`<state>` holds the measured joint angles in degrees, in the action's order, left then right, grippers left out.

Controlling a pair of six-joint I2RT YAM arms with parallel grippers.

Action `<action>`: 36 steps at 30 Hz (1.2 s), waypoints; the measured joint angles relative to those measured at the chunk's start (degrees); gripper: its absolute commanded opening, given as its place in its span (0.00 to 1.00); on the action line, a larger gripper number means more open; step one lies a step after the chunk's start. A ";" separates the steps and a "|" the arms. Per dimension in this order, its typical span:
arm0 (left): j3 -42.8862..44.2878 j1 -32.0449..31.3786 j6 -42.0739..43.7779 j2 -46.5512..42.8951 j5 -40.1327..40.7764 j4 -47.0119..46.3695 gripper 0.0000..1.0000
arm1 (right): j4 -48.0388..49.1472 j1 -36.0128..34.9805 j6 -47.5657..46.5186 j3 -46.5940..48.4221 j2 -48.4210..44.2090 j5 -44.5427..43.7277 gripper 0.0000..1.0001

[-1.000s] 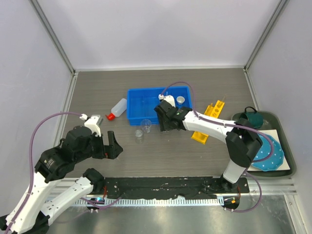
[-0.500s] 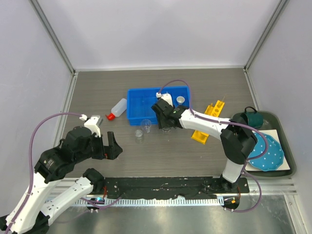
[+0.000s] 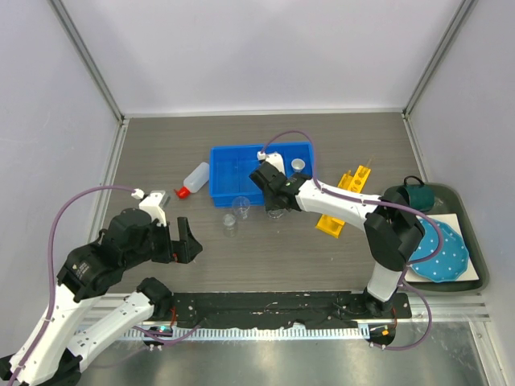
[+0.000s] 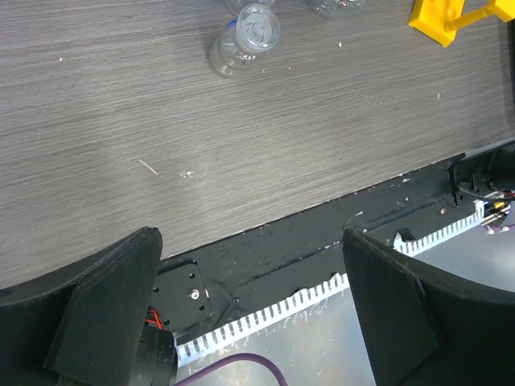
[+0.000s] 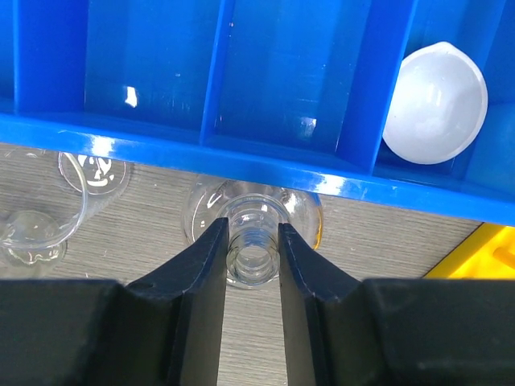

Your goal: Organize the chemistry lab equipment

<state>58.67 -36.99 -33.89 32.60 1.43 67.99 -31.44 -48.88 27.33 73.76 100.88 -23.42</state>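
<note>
Where white walls (image 3: 257, 56) end, grey tabletop (image 3: 265, 257) bears beakers (image 3: 231, 220).

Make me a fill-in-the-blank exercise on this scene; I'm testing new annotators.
1. The right gripper grips the flask by its neck, just outside the ___ tray.
2. The white dish sits in the tray's far-___ compartment.
3. The left gripper is ___ and holds nothing.
4. The bottle lies on the table to the ___ of the tray.

Missing words: blue; right; open; left.
</note>
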 measured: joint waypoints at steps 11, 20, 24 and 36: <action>0.00 0.00 0.00 -0.02 0.00 0.00 1.00 | -4.85 -1.01 0.26 1.99 -0.04 -0.66 0.01; 0.00 0.00 -0.02 0.00 -0.04 -0.04 1.00 | -15.19 -9.18 0.26 12.39 -4.66 -2.36 0.01; 0.00 0.00 0.00 0.00 -0.04 -0.04 1.00 | -17.77 -9.73 -0.02 19.04 -6.36 -2.75 0.01; 0.02 0.00 0.00 0.00 -0.02 0.00 1.00 | -22.58 -6.71 -4.81 51.82 10.49 -6.58 0.01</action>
<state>58.70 -36.99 -33.89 32.60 1.41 67.99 -54.02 -55.59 22.52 125.58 111.37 -30.00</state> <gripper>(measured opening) 0.996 0.335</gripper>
